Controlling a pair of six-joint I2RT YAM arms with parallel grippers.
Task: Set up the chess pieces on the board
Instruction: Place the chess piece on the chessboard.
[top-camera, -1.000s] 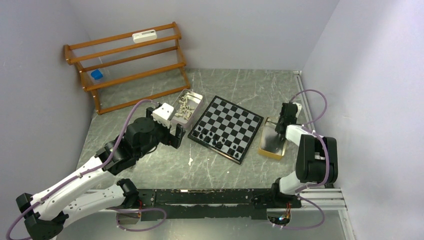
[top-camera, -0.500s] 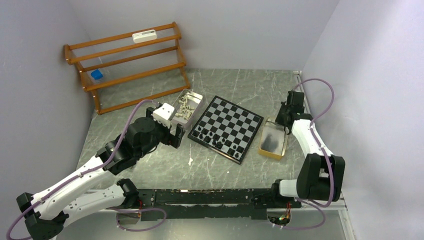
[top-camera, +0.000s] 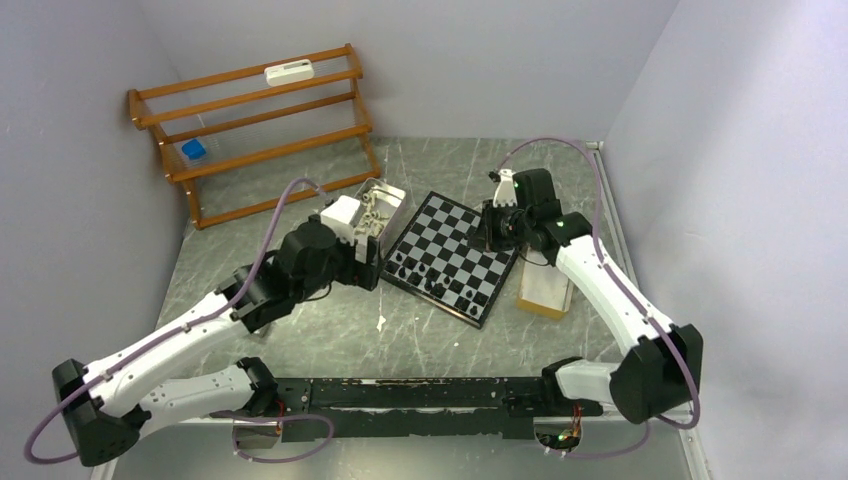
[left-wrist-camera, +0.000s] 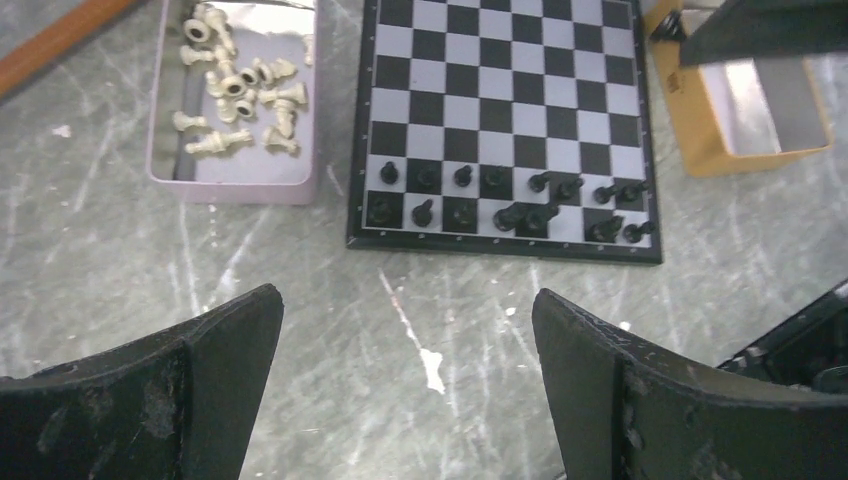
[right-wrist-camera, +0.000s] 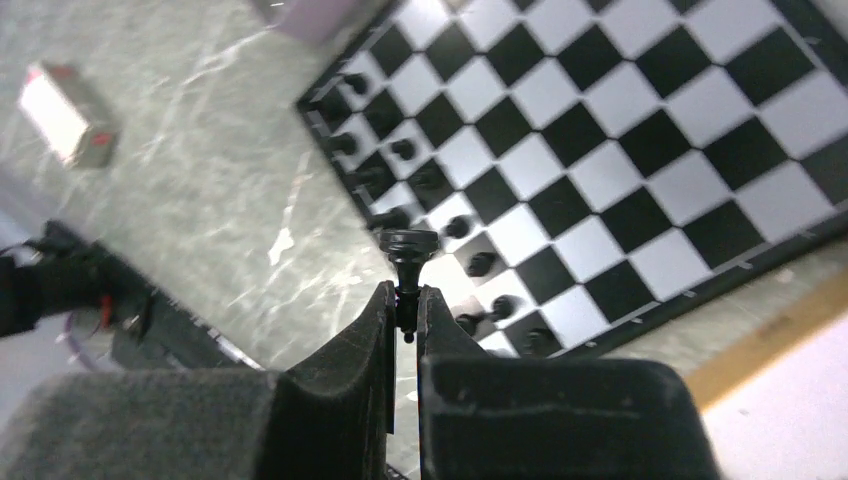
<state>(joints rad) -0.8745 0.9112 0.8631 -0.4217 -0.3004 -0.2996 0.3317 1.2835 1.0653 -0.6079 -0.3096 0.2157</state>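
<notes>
— Nearest first: anything in the left gripper (left-wrist-camera: 405, 340)?

— Nothing. Spread wide and hanging over bare table (left-wrist-camera: 300, 300), just near-left of the board (left-wrist-camera: 500, 90).

— And on the board itself?

— Two near rows packed with black chess pieces (left-wrist-camera: 460, 178). Toward the right, maybe a couple leaning on each other, though too small to call. Far rows bare.

— Further in, the right gripper (right-wrist-camera: 403, 300)?

— Clamped tight on one black piece (right-wrist-camera: 408, 245), pinched by its slim stem with the broad disc end poking out past the fingertips. Held in the air above the board's far-right edge, not yet on a square.

— Worth worrying about?

— Plenty. With so thin a hold on so narrow a stem, could twist or slip on the way down. Tight gaps in those near rows, too: easy to clip a neighbour with a finger and start a domino fall. Letting go off-centre could leave it tilted across two squares.

— Beyond that?

— Yellow tray (top-camera: 545, 292) just right of the board. Lilac tray (left-wrist-camera: 230, 175) at the board's far-left corner, heaped with cream-white pieces (left-wrist-camera: 235, 95), apparently all waiting to be placed. Farthest back on the left, the wooden rack (top-camera: 255, 130).
</notes>
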